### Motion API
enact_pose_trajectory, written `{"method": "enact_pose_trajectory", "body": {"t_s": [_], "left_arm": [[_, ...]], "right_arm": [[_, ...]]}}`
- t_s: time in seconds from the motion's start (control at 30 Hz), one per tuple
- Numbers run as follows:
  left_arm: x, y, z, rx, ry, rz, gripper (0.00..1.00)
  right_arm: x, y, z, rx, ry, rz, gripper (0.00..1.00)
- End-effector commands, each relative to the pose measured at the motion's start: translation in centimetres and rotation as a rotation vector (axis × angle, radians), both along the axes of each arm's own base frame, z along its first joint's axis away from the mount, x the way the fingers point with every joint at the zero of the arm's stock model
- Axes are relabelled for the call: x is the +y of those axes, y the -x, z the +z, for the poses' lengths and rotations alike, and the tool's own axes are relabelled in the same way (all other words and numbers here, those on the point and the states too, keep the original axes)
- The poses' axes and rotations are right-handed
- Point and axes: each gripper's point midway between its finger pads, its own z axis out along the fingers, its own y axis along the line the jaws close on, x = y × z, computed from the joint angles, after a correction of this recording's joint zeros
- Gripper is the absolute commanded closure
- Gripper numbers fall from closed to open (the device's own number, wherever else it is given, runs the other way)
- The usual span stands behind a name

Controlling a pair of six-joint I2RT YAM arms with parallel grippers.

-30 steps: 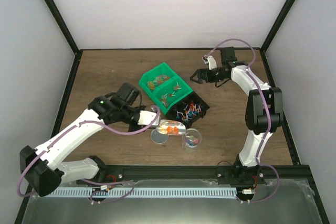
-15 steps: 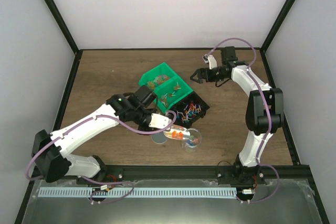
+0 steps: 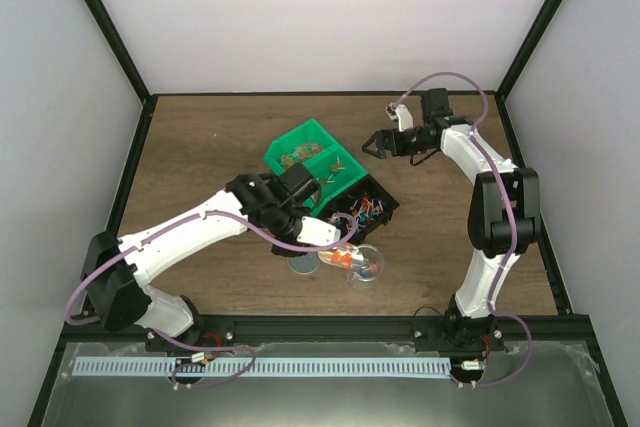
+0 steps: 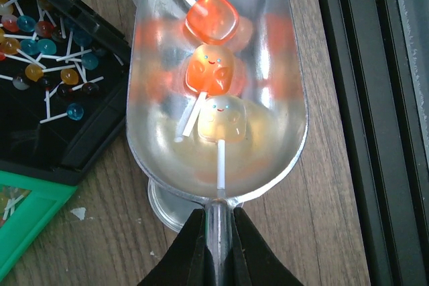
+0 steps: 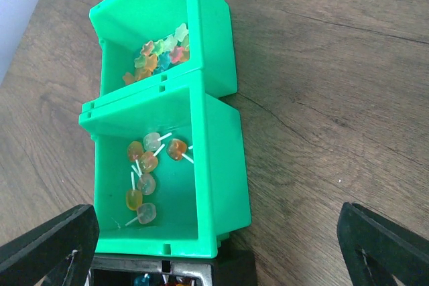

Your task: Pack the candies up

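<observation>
My left gripper (image 4: 218, 232) is shut on the handle of a metal scoop (image 4: 218, 132), also seen from above (image 3: 338, 252). The scoop holds three lollipop candies (image 4: 213, 72), two orange and one pale. From above, the scoop's tip reaches the rim of the clear cup (image 3: 366, 267), which holds several small mixed-colour candies. More small candies (image 4: 40, 51) lie in the black bin (image 3: 365, 209). My right gripper (image 3: 385, 145) is open and empty, hovering to the right of the green bins (image 5: 167, 185).
A round clear lid (image 3: 303, 265) lies flat on the table left of the cup, partly under the scoop (image 4: 167, 209). Two joined green bins (image 3: 310, 169) hold jelly sweets and lollipops. The black front rail (image 4: 362, 98) runs in front of the scoop.
My left arm has moved the loaded scoop a little to the right and down. The right arm has not moved.
</observation>
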Motion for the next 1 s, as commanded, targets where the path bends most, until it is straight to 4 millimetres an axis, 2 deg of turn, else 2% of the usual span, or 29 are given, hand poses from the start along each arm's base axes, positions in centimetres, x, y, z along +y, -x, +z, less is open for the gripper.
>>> {"method": "enact_pose_trajectory", "body": {"t_s": [0.0,0.57,0.97], "left_arm": [[0.1,0.3,0.4,-0.002,-0.054,-0.002,0.96],[-0.1,0.5,0.4,0.004,-0.168,-0.009,0.96],[-0.3,0.1,1.5,0.015,-0.219,0.003,0.96]], "right_arm": [[0.1,-0.2,2.0,-0.052,-0.020,0.012,0.00],[0.3,0.3,2.2,-0.059,-0.024,0.043,0.00],[-0.3,2.1,0.9,-0.034,0.042,0.098,0.00]]}}
